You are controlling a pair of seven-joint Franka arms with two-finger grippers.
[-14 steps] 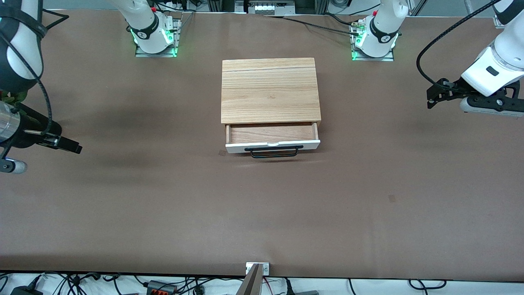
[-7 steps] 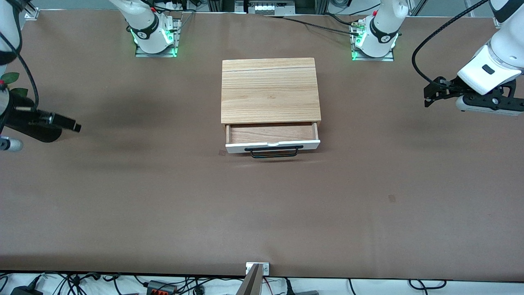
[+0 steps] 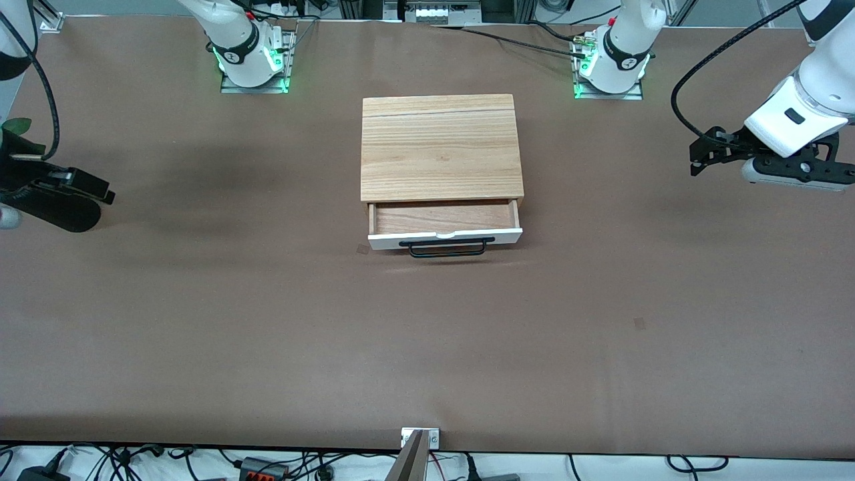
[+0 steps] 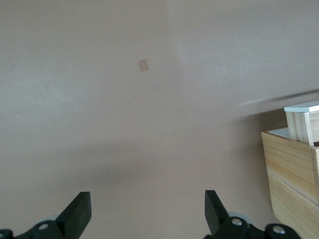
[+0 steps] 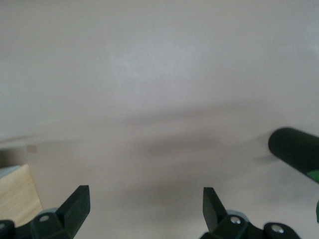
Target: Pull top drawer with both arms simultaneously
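The shallow white-fronted top drawer (image 3: 445,227) with its black bar handle sticks partly out of the light striped-wood box casing (image 3: 441,148), brown wood showing inside. The left gripper (image 3: 701,155) hangs over the table toward the left arm's end, well apart from the casing, jaws spread wide. The right gripper (image 3: 100,190), half cut off at the view's edge, hangs over the right arm's end, also spread wide.

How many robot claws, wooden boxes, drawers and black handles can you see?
Grippers: 2, the left gripper and the right gripper, both open, each over bare table
Wood box: 1
Top drawer, pulled open: 1
Black handle: 1
Total: 5
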